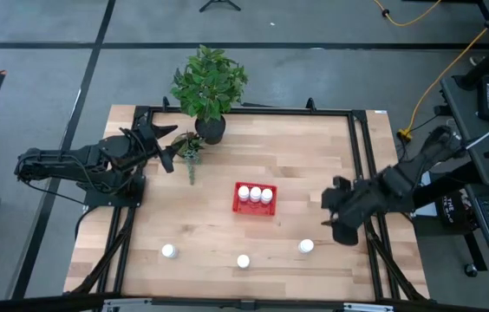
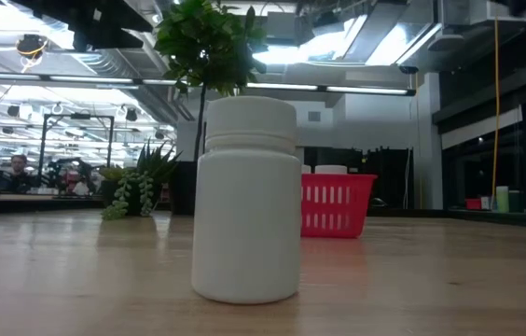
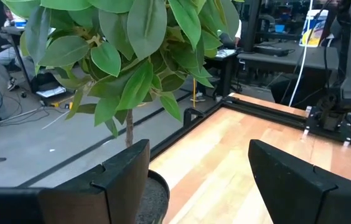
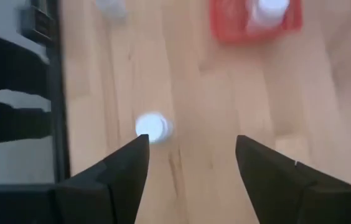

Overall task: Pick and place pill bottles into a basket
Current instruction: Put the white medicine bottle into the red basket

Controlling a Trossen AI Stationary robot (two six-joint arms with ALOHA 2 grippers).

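Note:
The red basket (image 1: 255, 208) stands near the table's middle with three white pill bottles (image 1: 255, 193) upright inside it. Three more bottles stand on their bases near the table's near edge: one at the left (image 1: 168, 251), one in the middle (image 1: 243, 260) and one at the right (image 1: 305, 246). My right gripper (image 1: 329, 217) is open and empty, above the table just right of the right bottle, which shows in the right wrist view (image 4: 152, 126). My left gripper (image 1: 173, 147) is open and empty at the far left, next to the potted plant. The low view shows the middle bottle (image 2: 247, 201) close up, with the basket (image 2: 336, 203) behind it.
A tall potted plant (image 1: 210, 87) stands at the table's far edge, with a small succulent (image 1: 191, 152) beside it near my left gripper. A black frame rail (image 1: 361, 165) runs along the table's right side. Bare wood lies between the basket and the loose bottles.

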